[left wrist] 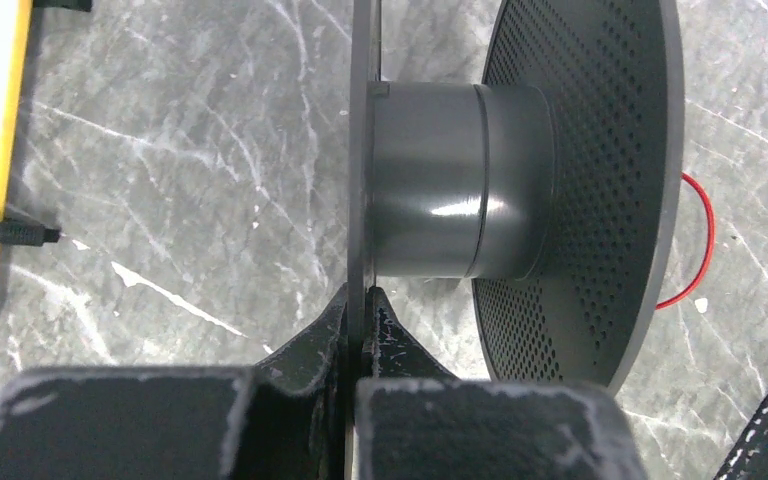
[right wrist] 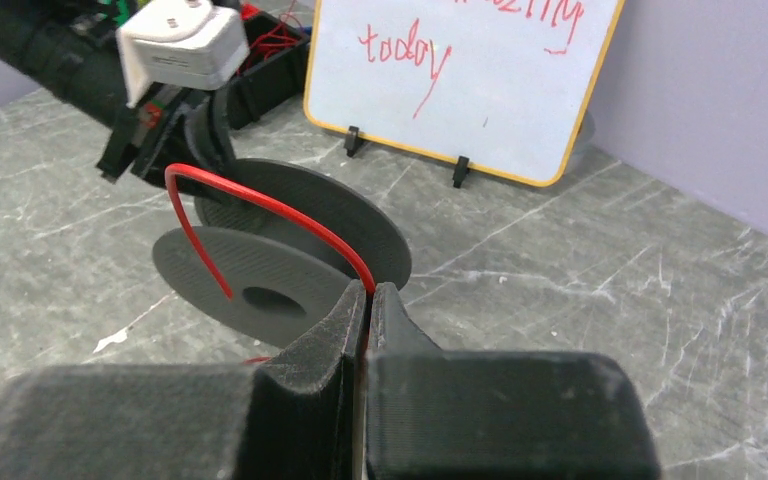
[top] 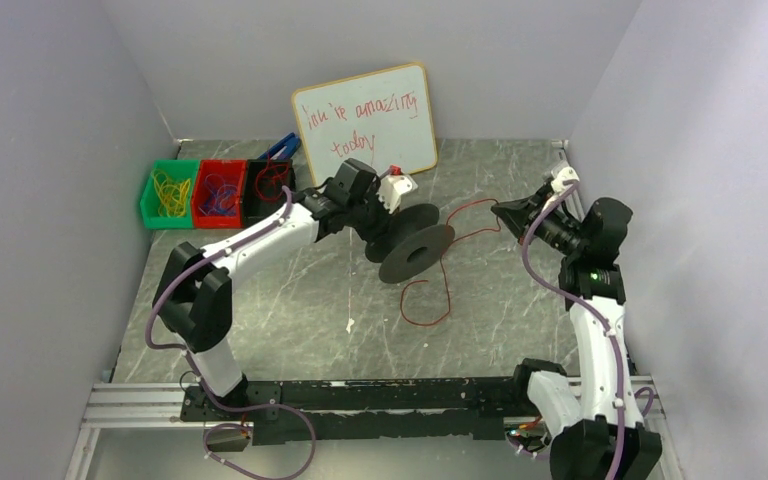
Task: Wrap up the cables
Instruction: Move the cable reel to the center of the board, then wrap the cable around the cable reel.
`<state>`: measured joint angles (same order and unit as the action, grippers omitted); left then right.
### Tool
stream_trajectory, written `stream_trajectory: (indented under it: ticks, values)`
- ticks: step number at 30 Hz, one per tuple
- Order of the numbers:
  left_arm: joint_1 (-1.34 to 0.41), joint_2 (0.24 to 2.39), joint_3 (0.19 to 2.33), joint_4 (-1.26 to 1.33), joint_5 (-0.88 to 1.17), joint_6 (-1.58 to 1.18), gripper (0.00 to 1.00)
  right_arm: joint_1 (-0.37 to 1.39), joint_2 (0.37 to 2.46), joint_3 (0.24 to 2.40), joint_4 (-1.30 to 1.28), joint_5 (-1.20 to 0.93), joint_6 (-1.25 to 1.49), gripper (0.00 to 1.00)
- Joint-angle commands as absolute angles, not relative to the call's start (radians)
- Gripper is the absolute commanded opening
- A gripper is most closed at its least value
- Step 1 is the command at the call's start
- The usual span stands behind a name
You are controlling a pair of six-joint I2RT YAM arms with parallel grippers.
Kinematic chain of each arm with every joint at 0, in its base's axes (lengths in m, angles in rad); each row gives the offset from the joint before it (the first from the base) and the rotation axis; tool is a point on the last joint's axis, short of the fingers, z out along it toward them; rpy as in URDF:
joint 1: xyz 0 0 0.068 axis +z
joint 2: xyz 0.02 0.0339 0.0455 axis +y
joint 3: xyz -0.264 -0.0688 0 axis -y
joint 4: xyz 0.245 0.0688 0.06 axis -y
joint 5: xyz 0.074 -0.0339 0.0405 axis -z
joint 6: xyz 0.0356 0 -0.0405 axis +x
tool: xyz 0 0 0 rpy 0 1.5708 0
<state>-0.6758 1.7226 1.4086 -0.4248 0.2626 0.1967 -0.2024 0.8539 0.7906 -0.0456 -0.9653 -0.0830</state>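
While left hand (left wrist: pixel 365 300) clamps the spool (left wrist: pixel 430 180), right hand (right wrist: pixel 368 295) pinches red cable (right wrist: pixel 260 205).

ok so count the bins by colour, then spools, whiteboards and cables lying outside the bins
green bin: 1
red bin: 1
black bin: 1
black spool: 1
whiteboard: 1
red cable outside the bins: 1
total: 6

Whiteboard (right wrist: pixel 460 80) top beyond the right wrist view's edge; red wire (left wrist: pixel 701 240) mostly in front of the spool (left wrist: pixel 580 190).
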Motion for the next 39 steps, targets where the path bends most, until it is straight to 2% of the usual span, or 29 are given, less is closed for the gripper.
stream_trajectory:
  ticks: [1,6,11,16,22,26,29,31,39]
  values:
    - [-0.688,1.671,1.406,-0.367,0.293,0.197,0.03,-0.166,0.934,0.846,0.008,-0.893,-0.106,0.0]
    - [-0.691,1.674,1.391,-0.346,0.276,0.205,0.03,-0.053,1.025,0.908,-0.019,-0.731,-0.242,0.0]
    - [-0.693,1.668,1.39,-0.34,0.252,0.228,0.03,-0.012,1.107,0.98,-0.039,-0.685,-0.298,0.0]
    - [-0.694,1.656,1.378,-0.336,0.269,0.236,0.07,0.023,1.169,1.019,-0.112,-0.711,-0.364,0.0]
    - [-0.695,1.656,1.376,-0.334,0.272,0.234,0.15,0.074,1.221,1.027,-0.129,-0.728,-0.373,0.0]
    - [-0.694,1.652,1.372,-0.337,0.279,0.234,0.25,0.08,1.243,1.044,-0.13,-0.756,-0.341,0.0]
    - [-0.695,1.646,1.357,-0.33,0.284,0.229,0.37,0.084,1.266,1.047,-0.126,-0.798,-0.31,0.0]
    - [-0.695,1.645,1.353,-0.328,0.284,0.22,0.41,0.088,1.287,1.053,-0.131,-0.826,-0.289,0.0]
    - [-0.693,1.636,1.344,-0.327,0.303,0.153,0.41,0.091,1.358,1.013,-0.057,-0.913,-0.163,0.0]
